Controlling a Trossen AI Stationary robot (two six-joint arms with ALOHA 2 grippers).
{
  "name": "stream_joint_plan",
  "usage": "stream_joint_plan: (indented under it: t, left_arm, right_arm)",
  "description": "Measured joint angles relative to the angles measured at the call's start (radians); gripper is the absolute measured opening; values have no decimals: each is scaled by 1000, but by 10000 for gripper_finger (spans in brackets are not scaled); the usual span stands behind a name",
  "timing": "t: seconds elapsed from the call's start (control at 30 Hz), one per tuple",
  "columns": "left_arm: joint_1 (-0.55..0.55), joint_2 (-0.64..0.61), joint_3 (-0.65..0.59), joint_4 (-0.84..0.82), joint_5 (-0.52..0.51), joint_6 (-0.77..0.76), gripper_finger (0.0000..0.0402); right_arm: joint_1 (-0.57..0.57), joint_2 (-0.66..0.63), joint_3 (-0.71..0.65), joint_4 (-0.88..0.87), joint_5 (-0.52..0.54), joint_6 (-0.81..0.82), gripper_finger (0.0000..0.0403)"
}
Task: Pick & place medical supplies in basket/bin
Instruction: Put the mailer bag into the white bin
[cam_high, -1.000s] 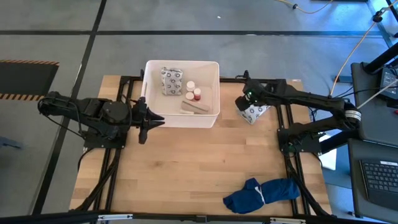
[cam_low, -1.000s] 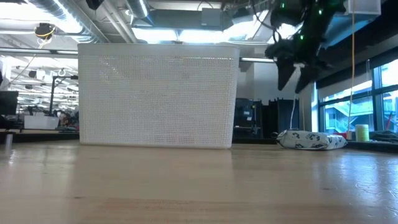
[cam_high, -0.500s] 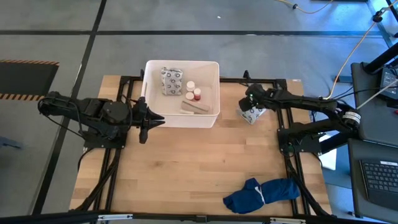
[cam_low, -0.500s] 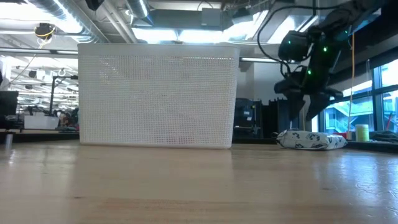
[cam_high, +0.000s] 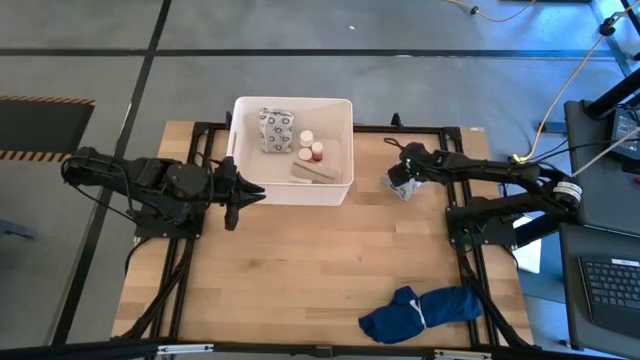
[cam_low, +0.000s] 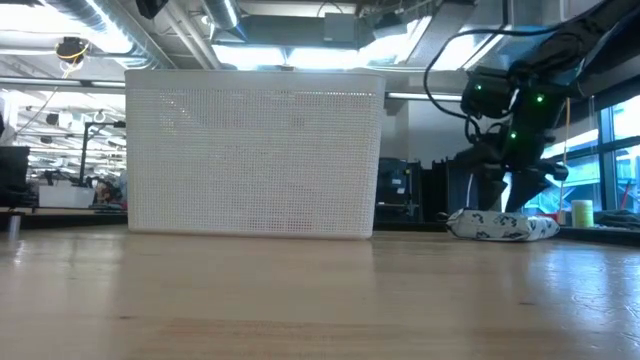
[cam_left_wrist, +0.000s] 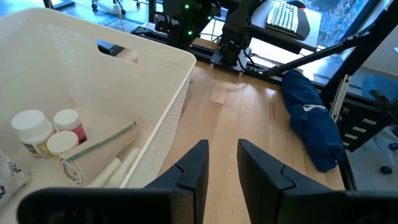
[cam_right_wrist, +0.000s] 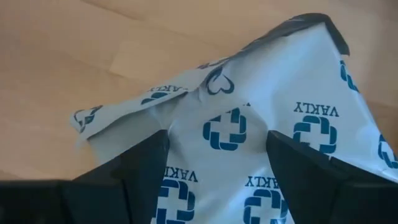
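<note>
- At the near edge of the table, a dark blue cloth bundle is seen lying crumpled toward the right side, well apart from everything else; in the left wrist view it shows beyond the tub's corner.
- Farther in, at the left, the left gripper is held level just beside the near left wall of the white tub. Its fingers are set narrowly apart and nothing is held between them.
- The view across the table from the low camera is largely blocked by the tub's perforated wall, so its contents are hidden there.
- Inside the tub, as seen from above, a white printed soft packet lies toward the far left, three small white-capped bottles stand near the middle, and a tan bandage roll rests against the near wall.
- To the right of the tub, on the bare wood, a second printed packet lies flat on the table.
- The right gripper is lowered onto that packet, with its fingers spread wide on either side of the printed wrapper; whether the pads already press it is hard to make out.
- Beside the table, a keyboard is seen at the far right.
</note>
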Motion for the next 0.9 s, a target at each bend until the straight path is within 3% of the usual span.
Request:
stream_joint_plan:
  t: [0.37, 0.77, 0.9]
  left_arm:
    - [0, 0, 0, 1, 0, -36, 79]
    - [0, 0, 0, 1, 0, -79, 78]
    - [0, 0, 0, 1, 0, -79, 78]
  right_arm:
    - [169, 2, 2, -13, -60, 58, 274]
    - [534, 7, -1, 63, -72, 293, 273]
    - [667, 52, -1, 129, -32, 347, 273]
